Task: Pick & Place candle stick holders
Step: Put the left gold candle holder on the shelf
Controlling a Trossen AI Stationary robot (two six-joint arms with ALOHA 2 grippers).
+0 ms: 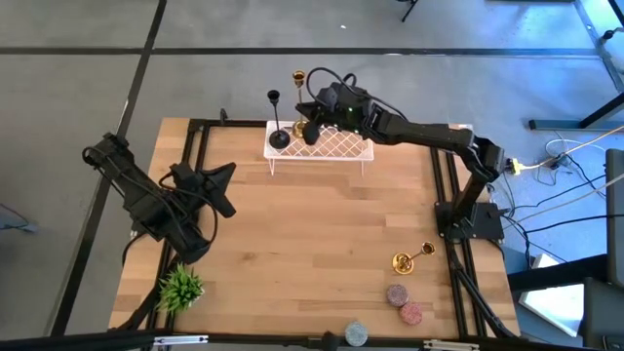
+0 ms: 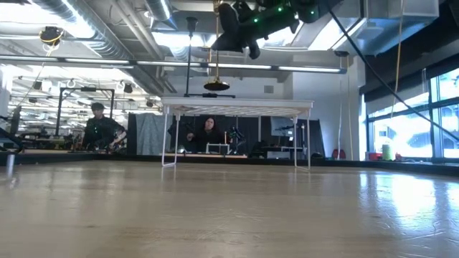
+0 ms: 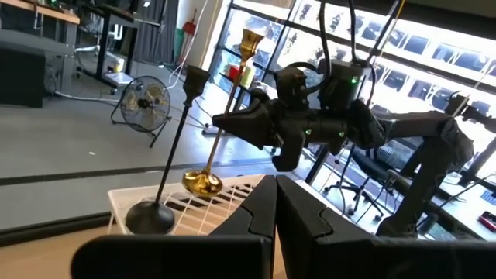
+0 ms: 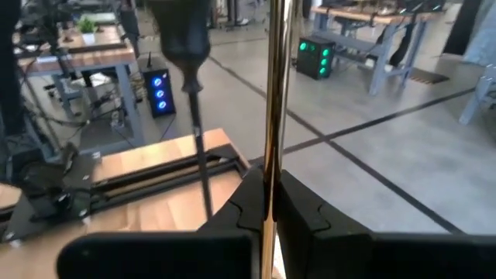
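Observation:
My right gripper (image 1: 308, 125) is shut on a shiny gold candle stick holder (image 2: 216, 64) over the left part of the white wire rack (image 1: 336, 148). A matte black holder (image 1: 278, 135) stands upright with its round base (image 3: 151, 217) on the rack's left end, close beside the gold one. A second gold holder (image 1: 411, 257) stands upright on the table at the near right. My left gripper (image 1: 226, 190) is shut and empty over the table's left side. My right gripper pinches the gold holder's thin stem (image 4: 273, 155) between its two fingers, about halfway up (image 3: 226, 124). The fingers come from the table's right and lie across the stem. The holder hangs nearly upright, its round base (image 2: 216, 86) clear above the rack top.
A small green plant (image 1: 180, 288) stands at the near left corner. Three round discs (image 1: 397, 292) lie near the front right edge. Black frame rails (image 1: 200, 156) run along both table sides. People (image 2: 98, 129) show in the room beyond the far edge.

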